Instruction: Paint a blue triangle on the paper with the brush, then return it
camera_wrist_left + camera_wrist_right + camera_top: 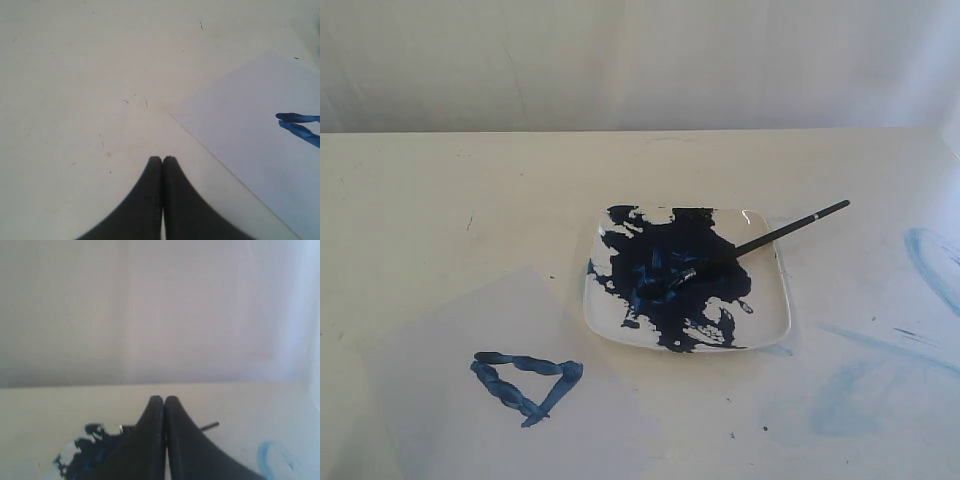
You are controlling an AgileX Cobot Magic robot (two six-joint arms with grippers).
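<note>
The brush point(790, 230) rests in the paint-smeared plate point(768, 300); left fingers point(147, 200) and right fingers point(150, 440) are pressed together, empty.

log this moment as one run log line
blue triangle: painted on paper | brush: lying on plate, not held | left gripper: shut, empty | right gripper: shut, empty

Exterior view: raised, overlooking table point(440, 200); left wrist view: steeply downward, close, paper point(250, 145) ahead of left claw point(162, 159); right wrist view: near-level, plate point(75, 452) ahead of right claw point(164, 399); both shared with exterior.
</note>
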